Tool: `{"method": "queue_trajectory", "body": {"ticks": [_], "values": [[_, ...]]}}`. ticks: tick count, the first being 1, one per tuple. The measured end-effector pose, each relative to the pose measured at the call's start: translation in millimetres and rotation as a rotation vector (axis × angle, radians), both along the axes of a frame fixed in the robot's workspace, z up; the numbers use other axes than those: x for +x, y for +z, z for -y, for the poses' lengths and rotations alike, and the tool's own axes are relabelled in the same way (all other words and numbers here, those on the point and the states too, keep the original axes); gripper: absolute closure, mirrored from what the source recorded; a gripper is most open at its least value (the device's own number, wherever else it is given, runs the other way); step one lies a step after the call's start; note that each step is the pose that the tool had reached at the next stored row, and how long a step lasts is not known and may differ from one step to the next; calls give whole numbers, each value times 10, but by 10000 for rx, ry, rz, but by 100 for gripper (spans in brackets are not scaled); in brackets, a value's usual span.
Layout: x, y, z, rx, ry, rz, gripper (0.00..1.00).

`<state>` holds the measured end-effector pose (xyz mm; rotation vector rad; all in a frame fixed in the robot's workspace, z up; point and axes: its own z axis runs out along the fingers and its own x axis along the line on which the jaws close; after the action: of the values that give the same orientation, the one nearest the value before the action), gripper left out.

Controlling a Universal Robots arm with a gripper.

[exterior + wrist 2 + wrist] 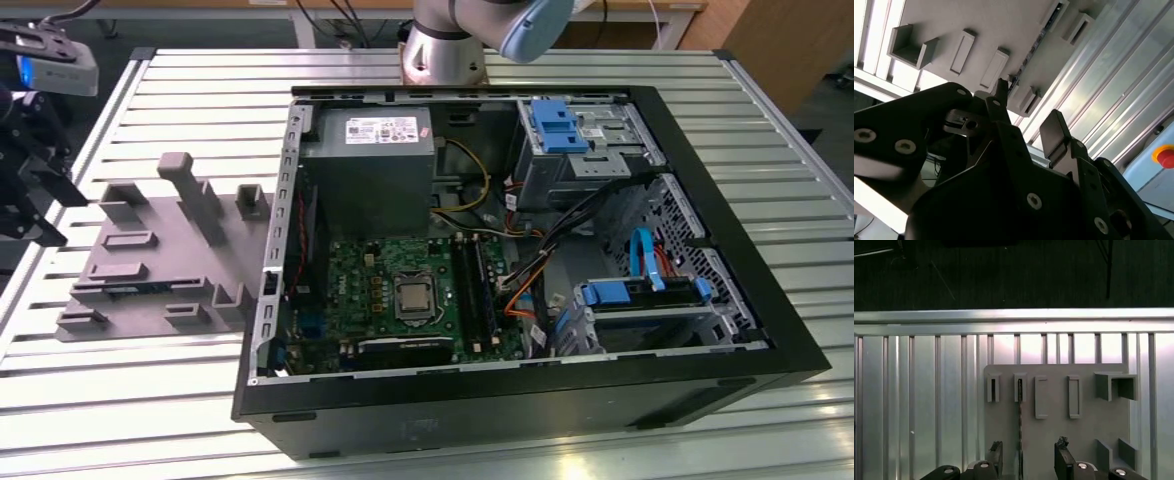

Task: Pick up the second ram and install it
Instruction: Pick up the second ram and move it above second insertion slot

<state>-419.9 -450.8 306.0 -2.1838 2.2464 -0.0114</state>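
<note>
The second ram (1019, 425) is a thin dark stick standing on edge in the slots of the grey holder plate (1084, 430). In the first wrist view it runs between my two fingertips, lower than them. My gripper (1029, 446) hangs above the plate, open, with nothing between its fingers. In the second wrist view the ram (1034, 45) shows as a dark line across the plate beyond the gripper (1026, 107). In the exterior view the gripper (30, 190) is at the far left edge, near the holder plate (147, 255).
An open computer case (534, 400) lies in the middle of the slatted metal table (174, 390), with the green motherboard (354, 290), black memory slots (474, 290) and grey power supply (367, 165) inside. The table's edge rail (1014, 316) runs just beyond the holder plate.
</note>
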Motion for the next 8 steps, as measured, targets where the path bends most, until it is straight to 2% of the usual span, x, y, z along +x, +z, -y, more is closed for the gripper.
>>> {"method": "queue_trajectory", "body": {"ticks": [5, 8], "values": [[-2, -88, 1, 1, -29, 31, 47], [-2, -107, 1, -1, -30, 31, 47]]}}
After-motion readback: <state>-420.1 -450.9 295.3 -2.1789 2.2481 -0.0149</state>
